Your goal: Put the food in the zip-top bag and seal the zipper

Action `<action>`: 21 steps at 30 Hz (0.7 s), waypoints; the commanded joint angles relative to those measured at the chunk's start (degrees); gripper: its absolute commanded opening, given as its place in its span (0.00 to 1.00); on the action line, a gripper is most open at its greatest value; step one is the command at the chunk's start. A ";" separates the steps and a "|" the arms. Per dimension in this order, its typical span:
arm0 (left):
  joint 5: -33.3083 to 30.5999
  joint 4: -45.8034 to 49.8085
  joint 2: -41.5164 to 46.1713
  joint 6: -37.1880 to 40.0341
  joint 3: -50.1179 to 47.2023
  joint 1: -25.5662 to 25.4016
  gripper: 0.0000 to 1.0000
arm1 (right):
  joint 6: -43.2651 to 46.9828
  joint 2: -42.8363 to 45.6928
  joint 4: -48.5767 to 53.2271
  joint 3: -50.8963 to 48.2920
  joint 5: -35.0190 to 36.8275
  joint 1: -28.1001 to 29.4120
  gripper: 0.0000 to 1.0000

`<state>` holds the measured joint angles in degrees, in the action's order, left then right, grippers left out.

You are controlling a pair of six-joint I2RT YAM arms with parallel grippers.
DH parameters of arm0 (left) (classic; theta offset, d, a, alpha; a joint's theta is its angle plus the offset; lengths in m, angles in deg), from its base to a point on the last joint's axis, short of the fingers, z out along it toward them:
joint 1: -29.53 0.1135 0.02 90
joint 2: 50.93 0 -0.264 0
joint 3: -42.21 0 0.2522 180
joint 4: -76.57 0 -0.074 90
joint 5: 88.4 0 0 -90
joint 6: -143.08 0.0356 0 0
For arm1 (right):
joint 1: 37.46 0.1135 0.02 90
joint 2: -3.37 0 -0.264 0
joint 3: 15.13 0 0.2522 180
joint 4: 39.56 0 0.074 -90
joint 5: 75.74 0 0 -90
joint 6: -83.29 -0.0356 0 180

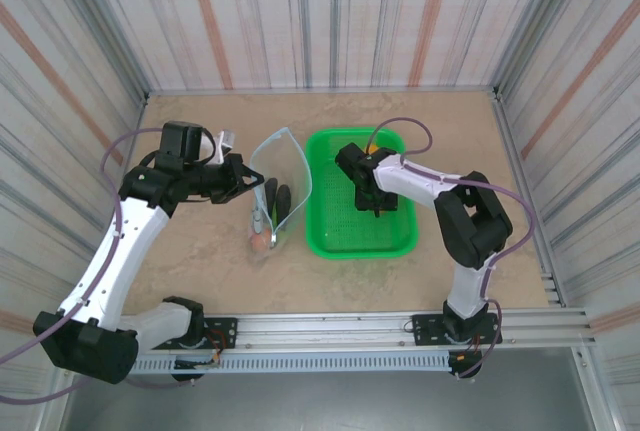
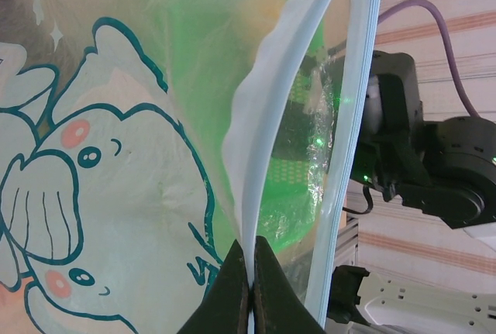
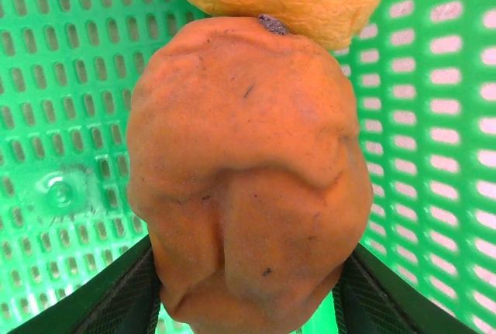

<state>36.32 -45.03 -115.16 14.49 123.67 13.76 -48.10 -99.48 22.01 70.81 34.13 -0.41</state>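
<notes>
My left fingers (image 2: 229, 297) pinched the zipper (image 2: 256, 156) tight; my right fingers (image 3: 116, 307), half-spread, clasped the orange (image 3: 240, 171) in the basket (image 3: 62, 78).

Bright, even, diffuse light leaves only faint shadows on the desk (image 1: 200, 261), while small glints of glare sparkle on the crinkled zip-top bag (image 2: 318, 163), whose nearest edge looks slightly soft.
</notes>
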 commanded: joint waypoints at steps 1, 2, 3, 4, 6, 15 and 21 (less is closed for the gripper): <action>1.20 -0.52 0.24 1.50 0.23 -0.31 0.00 | 0.24 8.38 1.13 -1.37 0.66 1.54 0.54; 1.35 -0.46 0.12 1.43 0.23 -0.29 0.00 | 0.31 10.61 1.37 -1.80 0.98 2.21 0.54; 1.47 -0.27 0.00 1.33 0.28 -0.31 0.00 | 0.50 12.77 1.31 -2.24 0.99 2.70 0.55; 1.49 -0.17 -0.11 1.17 0.38 -0.35 0.00 | 1.09 15.47 1.11 -2.60 0.60 3.42 0.55; 1.32 -0.11 -0.19 1.15 0.41 -0.47 0.00 | 3.03 19.67 0.31 -2.75 -1.99 4.39 0.55; 0.66 0.27 -0.39 0.87 0.94 -0.79 0.00 | 15.38 31.92 -5.61 3.17 -9.75 8.47 0.51; 0.79 0.29 -0.78 0.71 1.28 -1.06 0.00 | 18.28 30.57 -10.09 11.98 -16.35 12.36 0.51</action>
<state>36.35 -44.98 -115.44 14.47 123.67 12.99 -33.65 -68.51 15.52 78.31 22.46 9.58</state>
